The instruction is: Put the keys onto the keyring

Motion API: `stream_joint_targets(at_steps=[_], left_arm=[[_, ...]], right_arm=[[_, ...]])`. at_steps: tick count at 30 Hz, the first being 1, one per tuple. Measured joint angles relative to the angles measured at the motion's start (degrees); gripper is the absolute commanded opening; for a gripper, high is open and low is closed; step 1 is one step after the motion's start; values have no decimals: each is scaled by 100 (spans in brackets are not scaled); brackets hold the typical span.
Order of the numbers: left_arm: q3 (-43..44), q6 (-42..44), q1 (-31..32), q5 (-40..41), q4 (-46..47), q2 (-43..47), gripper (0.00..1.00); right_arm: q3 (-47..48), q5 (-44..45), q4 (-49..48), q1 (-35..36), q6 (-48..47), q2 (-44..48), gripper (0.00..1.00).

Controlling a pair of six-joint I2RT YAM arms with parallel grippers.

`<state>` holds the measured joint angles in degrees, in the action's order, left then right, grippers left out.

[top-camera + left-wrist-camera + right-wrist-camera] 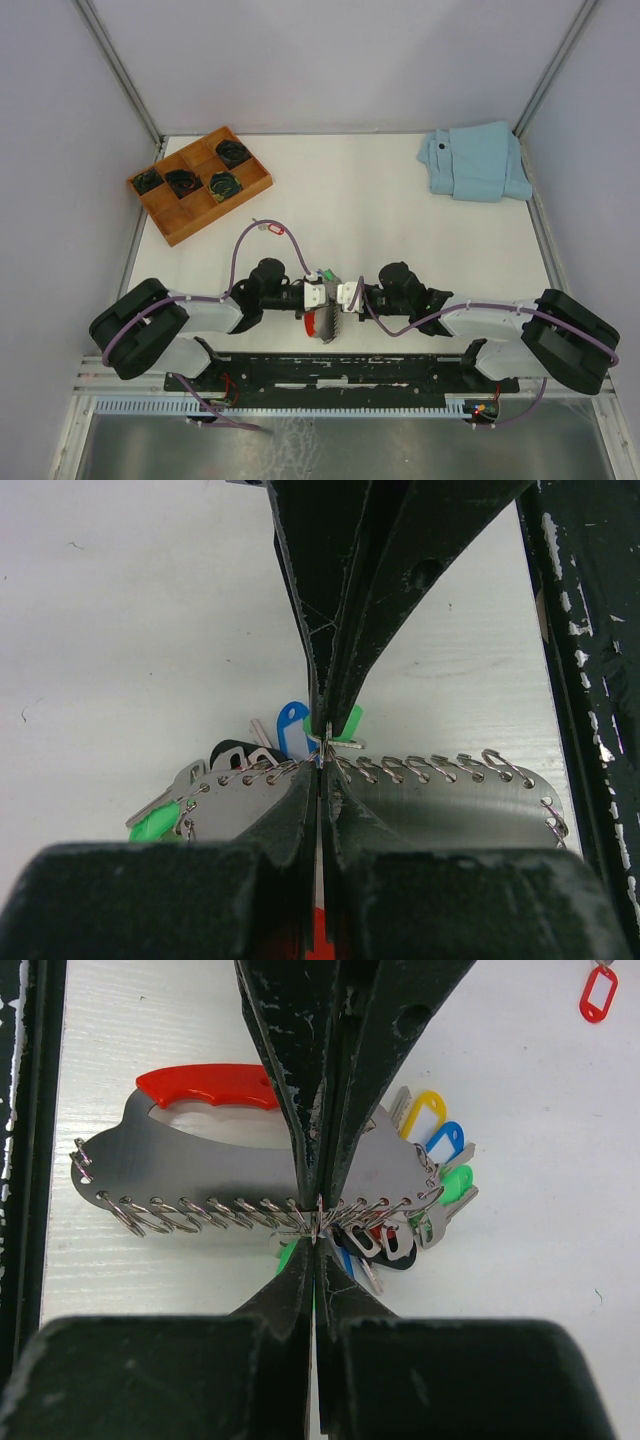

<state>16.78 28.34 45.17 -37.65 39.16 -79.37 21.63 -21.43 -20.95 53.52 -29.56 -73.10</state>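
Observation:
The keyring (200,1165) is a grey metal plate with a red curved handle (210,1085) and a row of wire hooks, and it lies at the near table edge (325,322). Keys with yellow (420,1115), blue and green (456,1182) tags hang at one end. My left gripper (322,758) is shut at a wire hook on the plate's edge, with red showing between its fingers. My right gripper (317,1232) meets it tip to tip at the hook row, shut beside a green-tagged key (289,1256). A red-tagged key (272,229) lies loose on the table behind the arms.
An orange wooden tray (160,205) with dark coiled items stands at the back left. A folded light-blue cloth (475,160) lies at the back right. A black rail (340,375) runs along the near edge by the arm bases.

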Motion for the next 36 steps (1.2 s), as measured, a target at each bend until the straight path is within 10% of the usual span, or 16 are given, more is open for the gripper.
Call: stream_joint_targets(at_steps=[36], left_arm=[[616,-804,-168,-28,-730,-184,3]], right_arm=[[0,804,367,356,-662,382,1]])
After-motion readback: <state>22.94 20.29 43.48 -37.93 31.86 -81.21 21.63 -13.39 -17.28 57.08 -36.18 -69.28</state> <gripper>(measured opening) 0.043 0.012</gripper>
